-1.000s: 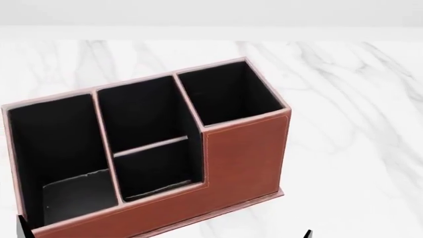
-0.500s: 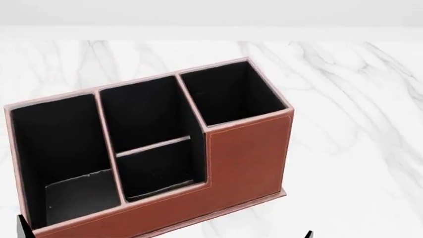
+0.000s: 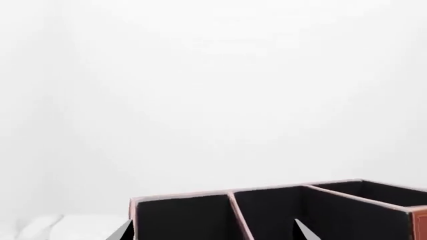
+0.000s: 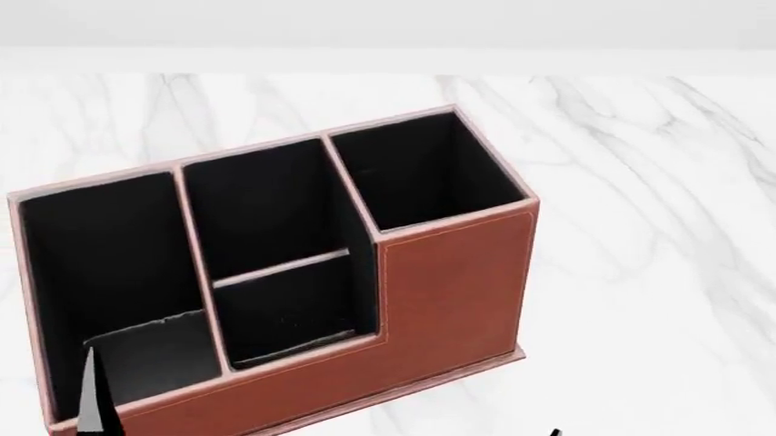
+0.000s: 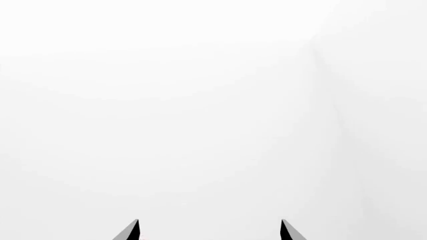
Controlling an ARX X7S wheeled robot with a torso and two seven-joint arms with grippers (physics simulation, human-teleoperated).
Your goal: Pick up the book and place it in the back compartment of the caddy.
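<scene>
**Left wrist view.** The left claw [image 3: 210,235] shows only as two dark fingertips [image 3: 123,232] at the bottom edge of the frame. They stand far apart, so the claw is wide, with nothing between them. Behind the tips, along the lower edge, runs the top rim of the caddy [image 3: 280,210], with brown edging, black lining and slanted dividers. The rest of the frame is plain white wall.

**Head view.** The caddy fills the centre and left of the frame and stands on a white marble table [image 4: 655,272]. Its tall cells lie at the left and at the upper right. The front compartment [image 4: 285,313] is the shallow middle cell behind the low brown wall, at lower centre. The left end cell, at the lower left, is empty. A pale pointed finger [image 4: 91,400] overlaps that cell's near corner. Whether it touches the caddy cannot be told.

**Right wrist view.** The right claw [image 5: 210,235] shows two dark tips at the bottom edge, set wide apart and holding nothing, against blank white.
</scene>
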